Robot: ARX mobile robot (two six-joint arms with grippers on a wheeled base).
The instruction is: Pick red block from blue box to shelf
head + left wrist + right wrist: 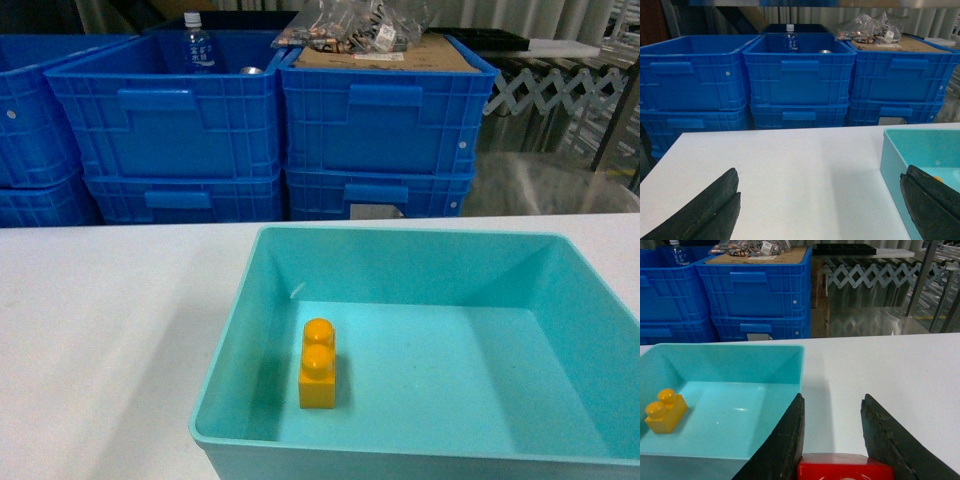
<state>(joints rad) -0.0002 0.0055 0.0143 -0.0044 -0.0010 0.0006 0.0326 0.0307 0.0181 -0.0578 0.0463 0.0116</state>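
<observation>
Support: white table (110,330), extending beneath and ahead of both grippers.
On it: blue box (232,370), directly on the tabletop, just left of the right gripper (832,432), right of the left gripper (820,205).

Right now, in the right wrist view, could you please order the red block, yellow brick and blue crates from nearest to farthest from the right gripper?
1. Red block, between the right gripper's fingers.
2. Yellow brick, left, inside the blue box.
3. Blue crates, far back, beyond the table.
</observation>
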